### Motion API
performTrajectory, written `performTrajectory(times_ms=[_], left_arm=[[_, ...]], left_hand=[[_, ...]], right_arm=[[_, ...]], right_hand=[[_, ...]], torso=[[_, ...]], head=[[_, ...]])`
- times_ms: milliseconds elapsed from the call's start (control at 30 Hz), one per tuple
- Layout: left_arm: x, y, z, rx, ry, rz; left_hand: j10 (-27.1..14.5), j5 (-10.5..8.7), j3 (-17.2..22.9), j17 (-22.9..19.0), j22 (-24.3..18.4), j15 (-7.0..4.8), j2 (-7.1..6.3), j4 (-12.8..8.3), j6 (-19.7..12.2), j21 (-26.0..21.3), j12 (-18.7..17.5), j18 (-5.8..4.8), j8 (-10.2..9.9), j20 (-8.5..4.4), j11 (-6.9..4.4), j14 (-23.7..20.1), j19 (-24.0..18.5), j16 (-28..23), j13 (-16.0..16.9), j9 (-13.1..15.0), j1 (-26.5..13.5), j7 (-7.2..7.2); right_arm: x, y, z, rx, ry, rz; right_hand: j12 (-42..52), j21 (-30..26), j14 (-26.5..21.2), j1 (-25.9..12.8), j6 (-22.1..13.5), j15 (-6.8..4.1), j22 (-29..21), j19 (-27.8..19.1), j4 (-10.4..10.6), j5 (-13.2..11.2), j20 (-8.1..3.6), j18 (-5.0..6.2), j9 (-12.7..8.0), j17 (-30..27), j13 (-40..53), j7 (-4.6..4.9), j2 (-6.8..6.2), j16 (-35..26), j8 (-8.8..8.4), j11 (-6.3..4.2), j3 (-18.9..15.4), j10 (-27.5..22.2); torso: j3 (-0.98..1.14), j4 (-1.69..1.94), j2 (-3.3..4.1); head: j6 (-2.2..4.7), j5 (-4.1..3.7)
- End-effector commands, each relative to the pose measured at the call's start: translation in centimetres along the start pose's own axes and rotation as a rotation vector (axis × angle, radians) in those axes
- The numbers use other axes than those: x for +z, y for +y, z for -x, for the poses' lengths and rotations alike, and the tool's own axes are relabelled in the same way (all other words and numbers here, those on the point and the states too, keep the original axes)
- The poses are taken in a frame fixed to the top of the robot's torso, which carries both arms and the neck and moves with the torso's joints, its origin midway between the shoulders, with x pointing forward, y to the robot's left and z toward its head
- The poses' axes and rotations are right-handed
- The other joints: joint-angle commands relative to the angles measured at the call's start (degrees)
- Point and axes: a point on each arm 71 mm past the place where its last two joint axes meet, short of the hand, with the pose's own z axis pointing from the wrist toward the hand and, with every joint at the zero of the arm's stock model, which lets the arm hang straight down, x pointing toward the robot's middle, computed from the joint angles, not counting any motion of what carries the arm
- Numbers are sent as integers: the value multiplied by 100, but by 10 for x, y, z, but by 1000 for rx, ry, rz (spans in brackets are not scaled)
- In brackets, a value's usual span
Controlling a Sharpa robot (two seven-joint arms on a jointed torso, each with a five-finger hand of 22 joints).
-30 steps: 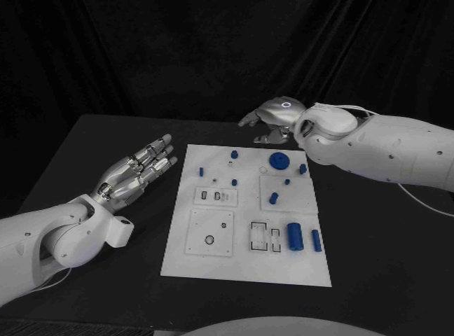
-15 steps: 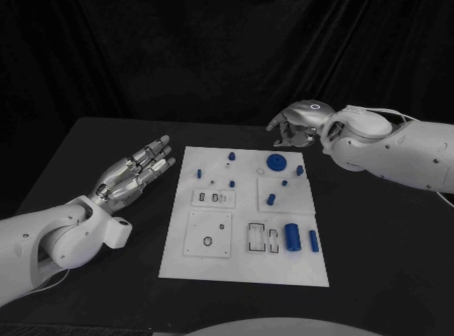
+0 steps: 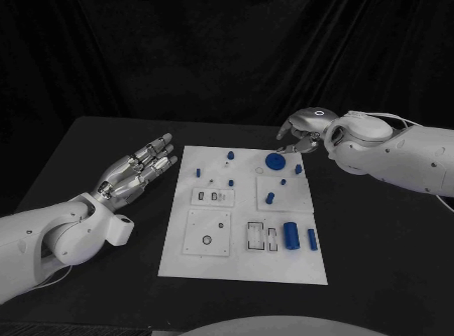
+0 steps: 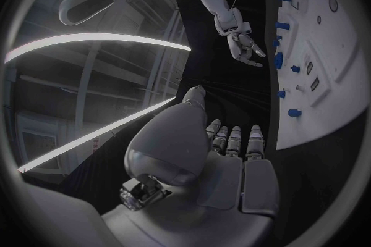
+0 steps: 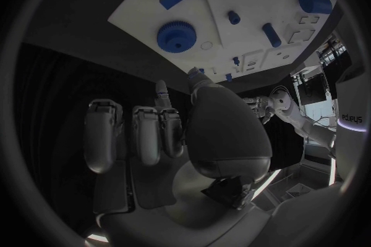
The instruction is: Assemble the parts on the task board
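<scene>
The white task board (image 3: 242,262) lies in the middle of the table, holding several blue parts. A blue gear (image 3: 274,162) sits near its far right corner, with a small blue piece (image 3: 299,169) beside it. Two blue cylinders (image 3: 291,234) lie at the near right. My right hand (image 3: 303,133) hovers just beyond the gear, fingers apart and pointing down, holding nothing. In the right wrist view its fingers (image 5: 147,133) reach toward the gear (image 5: 176,36). My left hand (image 3: 136,171) is flat and open beside the board's left edge, fingers (image 4: 232,139) stretched out.
Small blue pegs (image 3: 230,155) stand along the board's far edge, and white inset plates with slots (image 3: 211,233) take up its near left. Black table (image 3: 389,252) surrounds the board on all sides. A dark curtain hangs behind.
My right hand has moved rightward and nearer, from beyond the board's far edge to just above its far right corner by the gear. The left hand has stayed put.
</scene>
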Motion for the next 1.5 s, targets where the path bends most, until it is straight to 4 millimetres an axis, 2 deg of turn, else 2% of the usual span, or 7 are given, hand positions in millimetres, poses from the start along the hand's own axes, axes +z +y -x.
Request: performTrajectory(times_ms=[33, 233, 533, 933, 1200, 1400, 1500], left_arm=[[1, -4, -2, -12, 17, -47], [2, -4, -2, -15, 21, -46], [1, -4, -2, -16, 23, -44], [2, -3, -3, -21, 29, -38], [2, -3, -3, -23, 32, -35], [2, -2, -3, -26, 36, -29], [2, -2, -3, -27, 37, -27]], left_hand=[[2, 14, 1, -5, -10, 38, 46, 6, -30, -34, -20, 16, 13, 45, -6, -13, 7, -21, -10, 1, -21, -15], [2, 16, 1, -5, -10, 41, 46, 7, -28, -34, -20, 15, 13, 46, -6, -13, 7, -21, -10, 2, -22, -16], [2, 18, 1, -5, -10, 44, 47, 7, -29, -34, -20, 14, 13, 49, -5, -13, 7, -21, -10, 2, -23, -17], [2, 20, 1, -5, -10, 48, 47, 7, -28, -34, -20, 13, 14, 52, -4, -13, 7, -21, -10, 2, -25, -18], [2, 24, 2, -5, -10, 58, 48, 5, -25, -34, -20, 10, 15, 59, -1, -13, 7, -21, -10, 2, -26, -17], [2, 29, 3, -5, -10, 67, 49, 2, -22, -34, -20, 8, 16, 65, 0, -13, 7, -21, -10, 3, -25, -14], [2, 29, 3, -5, -10, 67, 49, 2, -22, -34, -20, 8, 16, 65, 0, -13, 7, -21, -10, 3, -25, -14]], right_arm=[[0, -1, -9, -40, 57, -26], [2, 0, -19, -45, 94, -38], [7, 3, -26, -48, 106, -35], [11, 9, -38, -60, 145, -31], [11, 11, -45, -68, 164, -24], [11, 13, -49, -65, 168, -14], [10, 13, -49, -64, 157, -7]], right_hand=[[19, 27, 630, -13, -32, -27, 967, 213, -15, 20, -2, -42, 4, 1505, 1505, 9, -23, 15, -16, -3, 38, 599], [19, 380, 630, 41, -110, 15, 1363, 509, -28, 31, 29, -170, 25, 1505, 1505, 50, -20, 15, -63, 28, 59, 599], [19, 377, 630, 109, -141, 38, 1361, 503, -54, -4, 50, -168, 49, 1505, 1505, 73, -17, 15, -73, 47, 71, 599], [19, 366, 630, 215, -36, 47, 1353, 487, -86, 29, 66, -162, 224, 1505, 1505, 78, 17, 15, 128, 52, 79, 599], [19, 338, 630, 412, -71, 55, 1334, 457, -437, 1180, 79, -150, 645, 1505, 1505, 76, 187, 15, 601, 56, 139, 599], [19, 321, 630, 492, -212, 34, 1329, 446, -768, 2002, 47, -145, 1202, 1505, 1505, 53, 269, 15, 1190, 28, 228, 599], [19, 312, 630, 514, -311, 29, 1326, 440, -881, 2253, 53, -143, 1441, 1505, 1505, 61, 287, 15, 1436, 39, 293, 599]], torso=[[6, 18, 5], [1, 22, -4], [-6, 16, -11], [-3, 17, -7], [1, 16, -3], [1, 17, -3], [2, 16, -2]], head=[[13, -23], [15, -33], [-3, -14], [-14, -10], [-45, 5], [-62, -1], [-65, 1]])
